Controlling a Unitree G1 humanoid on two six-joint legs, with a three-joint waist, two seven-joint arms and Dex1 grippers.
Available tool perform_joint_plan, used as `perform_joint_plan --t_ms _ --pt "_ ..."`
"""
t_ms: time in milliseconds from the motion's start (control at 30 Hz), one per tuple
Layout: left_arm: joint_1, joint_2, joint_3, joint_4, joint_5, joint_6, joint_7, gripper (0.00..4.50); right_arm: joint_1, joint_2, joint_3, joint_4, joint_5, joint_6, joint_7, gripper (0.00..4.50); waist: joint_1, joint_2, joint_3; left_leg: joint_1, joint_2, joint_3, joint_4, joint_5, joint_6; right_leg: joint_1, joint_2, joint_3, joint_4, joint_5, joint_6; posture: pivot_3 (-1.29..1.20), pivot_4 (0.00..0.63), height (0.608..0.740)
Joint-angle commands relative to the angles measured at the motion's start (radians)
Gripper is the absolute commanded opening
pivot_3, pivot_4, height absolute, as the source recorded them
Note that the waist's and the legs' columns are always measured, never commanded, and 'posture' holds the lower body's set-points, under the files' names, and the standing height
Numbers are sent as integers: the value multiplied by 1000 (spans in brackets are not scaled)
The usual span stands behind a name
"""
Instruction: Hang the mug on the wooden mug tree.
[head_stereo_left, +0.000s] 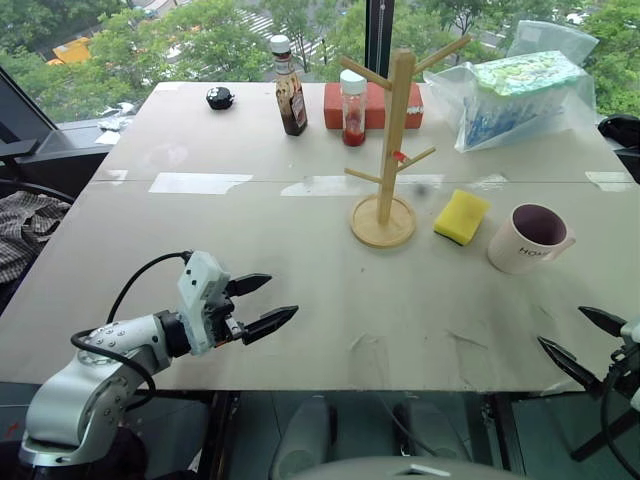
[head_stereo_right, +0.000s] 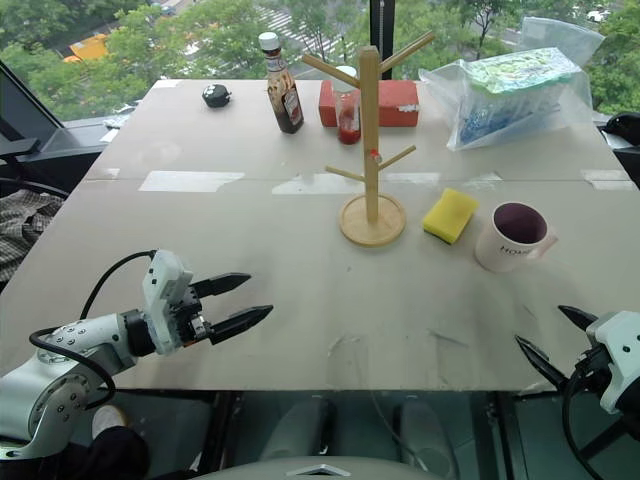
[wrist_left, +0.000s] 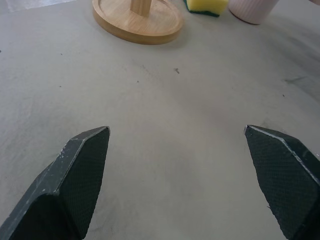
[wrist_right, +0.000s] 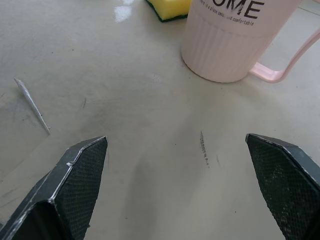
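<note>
Between my right claw, its fingers spread wide, and the mug lies bare table, so I could go straight in at it with nothing standing in the way. Just beside the mug, on its left, sits the yellow sponge, and beyond that the wooden mug tree, its pegs jutting out both ways. Behind the tree crowd two sauce bottles, a red box and a plastic bag; my left claw has open tabletop ahead up to the tree's base.

I see a test room upstairs, bare taped table, far window over treetops, sauce bottles
</note>
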Motion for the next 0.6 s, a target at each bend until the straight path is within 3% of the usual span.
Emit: perform_joint_plan --t_ms 33,200,600 --pt "-10 6 5 -45 -20 3 3 4440 -1 7 -2 -21 13 -4 -1 4500 0 0 0 0 0 0 0 0 0 0 0 0 0 0 0 0 150 740" --pt "-40 -11 -1 -42 -44 11 18 4440 4 21 -11 -15 9 0 -13 4500 0 0 0 0 0 0 0 0 0 0 0 0 0 0 0 0 150 740" --pt "-77 -2 -54 -37 -16 -88 -84 4440 -13 102 -31 -63 -70 67 -237 4500 -1 0 0 0 0 0 0 0 0 0 0 0 0 0 0 0 150 740"
